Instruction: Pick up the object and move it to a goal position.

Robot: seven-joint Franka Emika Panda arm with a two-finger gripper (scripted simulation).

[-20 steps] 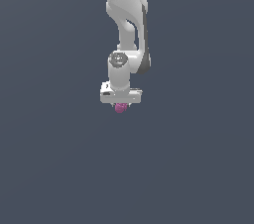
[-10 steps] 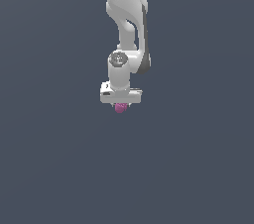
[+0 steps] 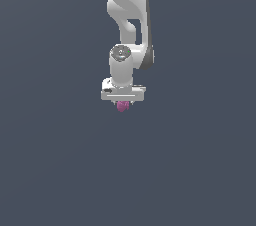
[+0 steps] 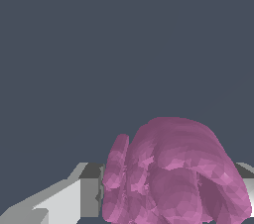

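White arm [image 3: 128,15] hangs straight down from top of exterior view, over plain dark grey background. Gripper [image 3: 123,104] points down. Jaws closed on pink bumpy lump [image 3: 123,106], which pokes out just below gripper body. Wrist view: lump [image 4: 173,173] fills foreground, pressed between grey-white fingers [image 4: 88,191].

No readable text, label or number anywhere.
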